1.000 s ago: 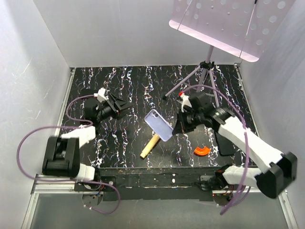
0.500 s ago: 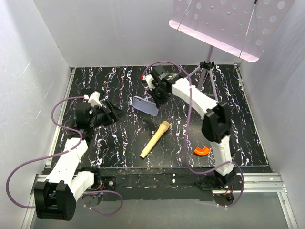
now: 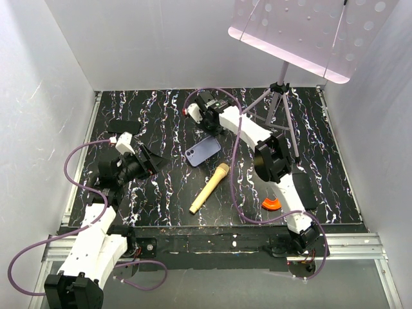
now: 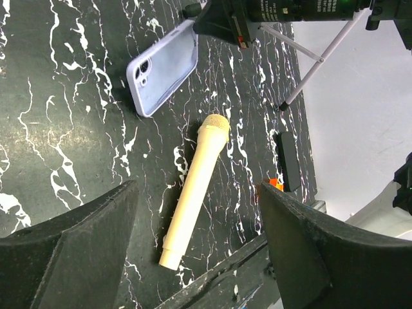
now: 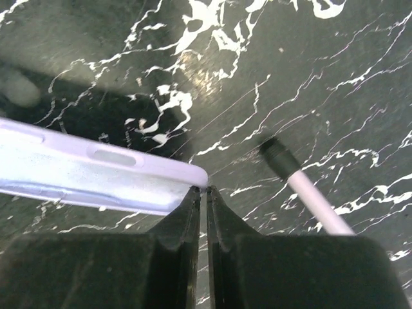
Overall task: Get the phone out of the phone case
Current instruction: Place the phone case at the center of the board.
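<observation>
Bright, even light fills the top view, and the white walls glow. The dark surface shines a bit, with soft shadows. Up close, the phone case looks blurry, with a white glare spot near it. The left hand looks dark and fuzzy.

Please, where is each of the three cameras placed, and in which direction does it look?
Top external: high behind the arm bases, looking down on the marbled table; both arms show.
Left wrist: on the left arm, looking down across the table at the phone case and yellow microphone; the left gripper's open fingers frame the bottom.
Right wrist: low over the table, facing the phone case's edge; the right gripper's shut fingers rise at bottom centre.
Shared: all three see the phone case.
</observation>
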